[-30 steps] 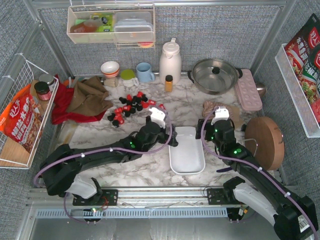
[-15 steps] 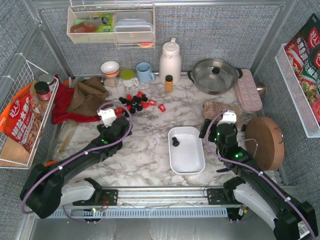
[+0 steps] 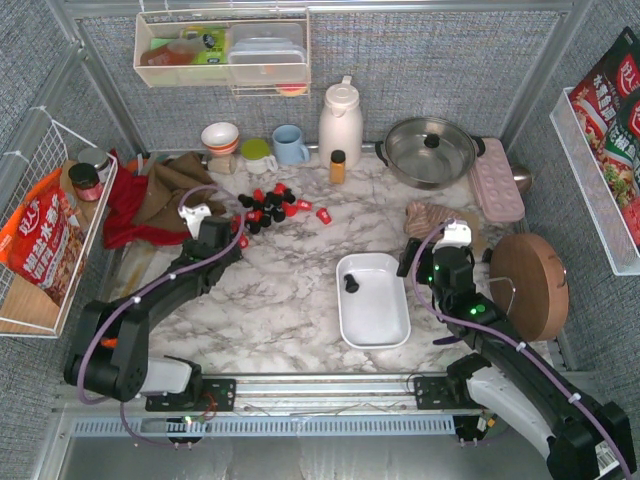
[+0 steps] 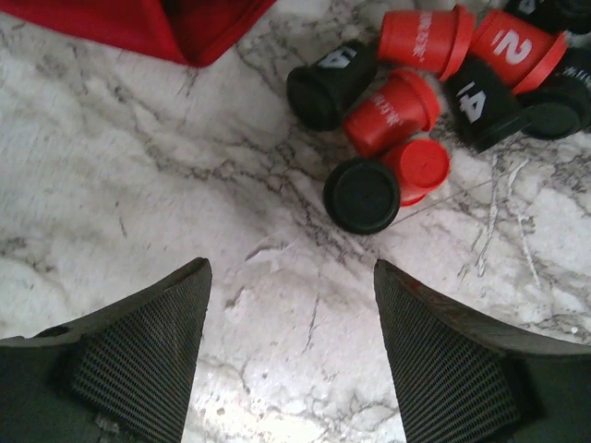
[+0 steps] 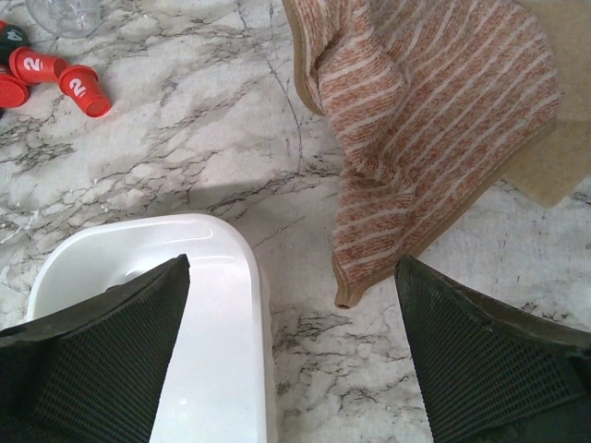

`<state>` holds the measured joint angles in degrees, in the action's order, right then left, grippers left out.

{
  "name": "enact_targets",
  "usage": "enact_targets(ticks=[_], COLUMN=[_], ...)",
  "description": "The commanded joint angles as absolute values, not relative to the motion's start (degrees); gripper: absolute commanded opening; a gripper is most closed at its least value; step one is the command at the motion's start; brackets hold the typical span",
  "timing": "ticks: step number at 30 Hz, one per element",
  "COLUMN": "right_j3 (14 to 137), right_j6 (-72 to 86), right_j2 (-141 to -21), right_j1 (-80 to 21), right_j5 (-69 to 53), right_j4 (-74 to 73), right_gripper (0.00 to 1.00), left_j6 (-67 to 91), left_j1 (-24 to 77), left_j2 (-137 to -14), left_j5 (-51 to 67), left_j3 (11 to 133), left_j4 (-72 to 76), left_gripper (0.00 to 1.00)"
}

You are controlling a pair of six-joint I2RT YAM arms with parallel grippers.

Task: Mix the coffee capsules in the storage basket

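**Clearances.** A bare stretch of the marble table [image 3: 285, 275] runs open between the coffee capsules [image 3: 270, 205] and the storage basket [image 3: 378, 325]. To the left of the capsules, a red cloth [image 3: 120, 225] and a brown cloth [image 3: 175, 195] crowd the left gripper [image 4: 288, 277]. A striped cloth [image 5: 434, 120] lies just ahead of the right gripper [image 5: 291, 268]. A wooden disc [image 3: 527, 285] bounds the right gripper's outer side.

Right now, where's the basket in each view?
Top: basket right of centre, near the front edge.
Left wrist: not in it.
Right wrist: lower left, running off the bottom edge.
Shared landmark: red capsules, seen in all three.
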<state>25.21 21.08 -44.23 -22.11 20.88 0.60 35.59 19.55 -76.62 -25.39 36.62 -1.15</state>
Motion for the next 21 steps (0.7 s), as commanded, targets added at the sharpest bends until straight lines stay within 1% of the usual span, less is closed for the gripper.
enact_targets(ticks=[1,6,10,14,17,21], right_j3=[25.4,25.5,25.6,26.8,27.0,27.1], right_j6=[21.4,21.3,21.1,19.2,17.5,16.0], right_j2=[-44.4,-44.9,-45.2,-45.6,-45.9,-46.3], right_j1=[-22.1,-22.1,-22.1,-22.1,-22.4,-23.1], right_j5=[20.3,20.0,19.4,14.1,9.0,5.7], right_j4=[2.7,2.7,2.9,2.9,4.4,5.8], right_gripper=[0.97,0.97,0.96,0.87,0.83,0.81], left_j6=[31.1,29.3,28.0,27.7,27.8,28.1], left_j1=[18.7,18.0,16.4,16.0,16.0,16.0], left_j2=[-79.1,-83.3,-87.3,-90.5,-91.3,-91.8], left_j5=[-21.7,-20.8,-17.1,-15.4,-14.0,-12.8], left_j3=[39.0,41.9,44.5,47.4,47.3,47.1], left_j4=[2.9,2.6,2.3,-0.4,0.5,0.8], left_gripper=[0.8,0.77,0.68,0.6,0.6,0.6])
